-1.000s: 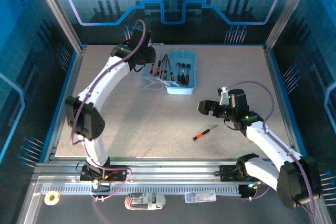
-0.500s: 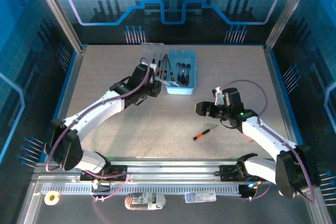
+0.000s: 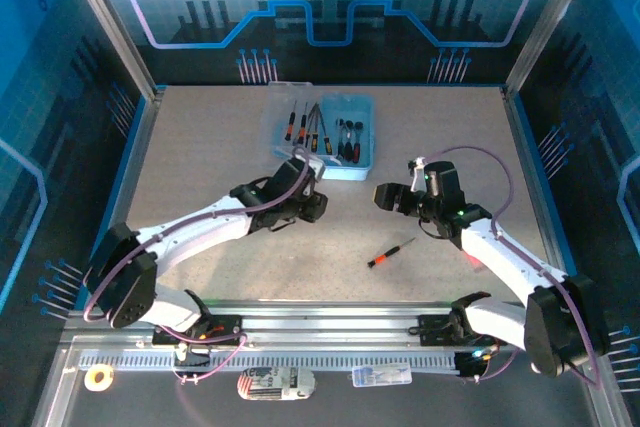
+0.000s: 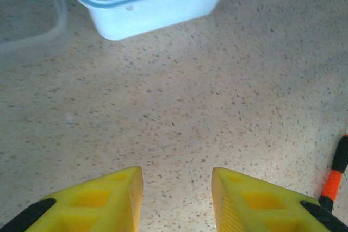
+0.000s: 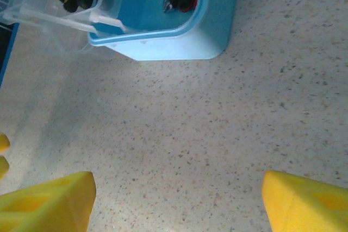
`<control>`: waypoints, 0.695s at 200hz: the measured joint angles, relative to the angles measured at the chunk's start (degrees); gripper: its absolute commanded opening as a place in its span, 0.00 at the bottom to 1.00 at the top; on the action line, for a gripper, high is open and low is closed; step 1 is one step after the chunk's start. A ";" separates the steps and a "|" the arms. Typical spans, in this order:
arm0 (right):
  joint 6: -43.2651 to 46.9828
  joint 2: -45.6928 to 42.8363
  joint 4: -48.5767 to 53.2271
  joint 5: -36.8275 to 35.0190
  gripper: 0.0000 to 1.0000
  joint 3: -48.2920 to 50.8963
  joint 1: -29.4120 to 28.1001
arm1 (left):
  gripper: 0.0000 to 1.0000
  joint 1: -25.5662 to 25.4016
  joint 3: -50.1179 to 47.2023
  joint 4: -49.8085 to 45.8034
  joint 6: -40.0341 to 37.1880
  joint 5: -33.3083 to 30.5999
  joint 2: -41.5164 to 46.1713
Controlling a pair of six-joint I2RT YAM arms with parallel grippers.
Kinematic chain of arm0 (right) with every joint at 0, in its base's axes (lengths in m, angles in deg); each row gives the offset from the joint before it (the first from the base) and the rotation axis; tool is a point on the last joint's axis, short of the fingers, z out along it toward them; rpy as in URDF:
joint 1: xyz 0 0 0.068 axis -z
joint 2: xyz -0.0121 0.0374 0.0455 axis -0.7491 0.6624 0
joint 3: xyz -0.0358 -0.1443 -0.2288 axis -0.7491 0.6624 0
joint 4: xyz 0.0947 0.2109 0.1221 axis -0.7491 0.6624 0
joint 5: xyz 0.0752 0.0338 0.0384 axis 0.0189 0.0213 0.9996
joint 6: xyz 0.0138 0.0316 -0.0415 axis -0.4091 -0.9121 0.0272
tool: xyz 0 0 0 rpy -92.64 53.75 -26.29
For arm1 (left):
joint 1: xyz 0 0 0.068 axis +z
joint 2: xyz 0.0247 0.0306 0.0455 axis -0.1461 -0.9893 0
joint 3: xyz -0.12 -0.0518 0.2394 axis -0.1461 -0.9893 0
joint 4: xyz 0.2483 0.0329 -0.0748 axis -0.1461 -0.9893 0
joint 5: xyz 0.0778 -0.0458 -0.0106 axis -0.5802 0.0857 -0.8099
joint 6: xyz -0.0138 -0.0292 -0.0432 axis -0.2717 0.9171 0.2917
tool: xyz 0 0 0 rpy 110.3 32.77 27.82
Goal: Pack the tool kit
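Tabletop (image 3: 220, 177) speckled | screwdriver (image 3: 390, 254) loose, just right of left tool (image 4: 176, 180), near right tool (image 5: 179, 188) | both spread apart, empty

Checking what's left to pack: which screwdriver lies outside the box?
The orange-and-black screwdriver lying alone on the table, nearer the arm bases; the others lie in the open tool kit.

1. Tabletop (image 3: 200, 167): beige, speckled all over with dark flecks.
2. Box (image 5: 179, 42): translucent pale blue, with a clear lid (image 3: 278, 109).
3. Screwdriver (image 3: 388, 254): black and orange-red.
4. Left gripper (image 4: 176, 188) and right gripper (image 5: 174, 194): bright yellow fingers.
5. Left arm (image 3: 200, 227) and right arm (image 3: 505, 257): white shells, black joints, purple cables (image 3: 468, 151).
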 measured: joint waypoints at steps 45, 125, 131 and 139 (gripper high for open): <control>-0.24 -5.42 4.31 -4.46 0.84 0.07 2.73 | 0.38 -5.01 3.28 -0.39 -0.09 -0.48 -7.04; -0.92 -13.40 12.94 -8.52 0.85 0.44 13.31 | 0.36 -14.80 16.70 -1.31 -0.11 -1.53 -21.09; -1.01 -14.01 13.11 -8.50 0.85 0.66 13.86 | 0.36 -15.45 17.64 -1.75 -0.11 -1.53 -22.01; -1.18 -14.53 13.31 -8.44 0.85 0.90 14.47 | 0.36 -16.22 18.67 -2.16 -0.11 -1.51 -23.02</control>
